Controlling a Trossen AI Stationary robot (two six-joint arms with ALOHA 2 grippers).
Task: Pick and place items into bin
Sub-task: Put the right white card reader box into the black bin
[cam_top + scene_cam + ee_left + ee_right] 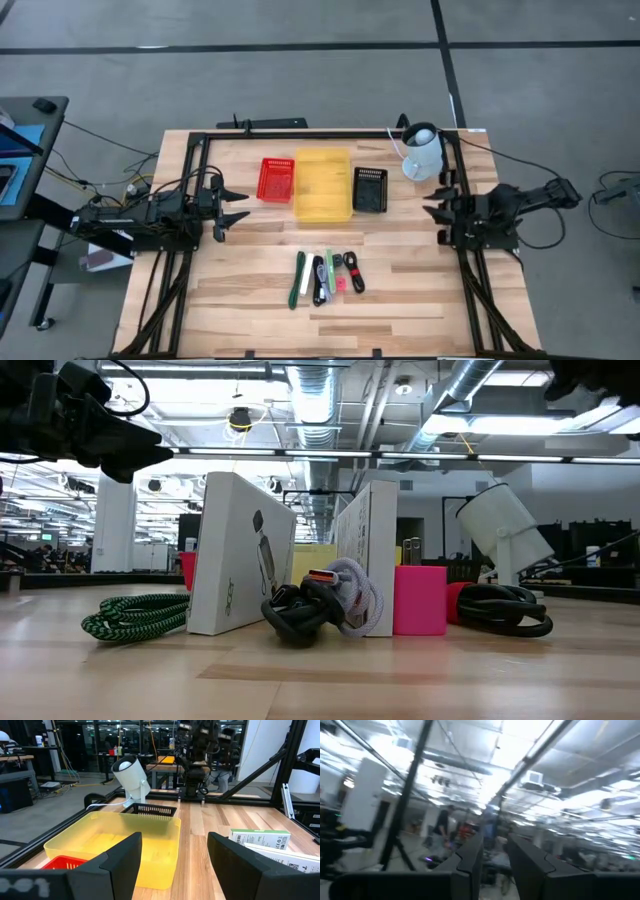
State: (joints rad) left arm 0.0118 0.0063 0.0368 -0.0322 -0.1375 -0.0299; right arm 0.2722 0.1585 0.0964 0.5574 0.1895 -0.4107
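Six items (326, 277) lie lengthwise front-to-back (side by side); left gripper (238, 206) gapes empty, right gripper (432, 215) narrowly parted.

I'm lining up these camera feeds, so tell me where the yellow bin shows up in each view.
High view: yellow bin at table centre, between the red basket and the black basket.
Low view: only a yellow sliver behind the white boxes.
Left wrist view: large, just beyond the open left gripper.
Right wrist view: not in it.
Shared landmark: the white lamp.

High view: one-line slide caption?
Both arms are at the table's sides, items lined up below red, yellow, black bins.
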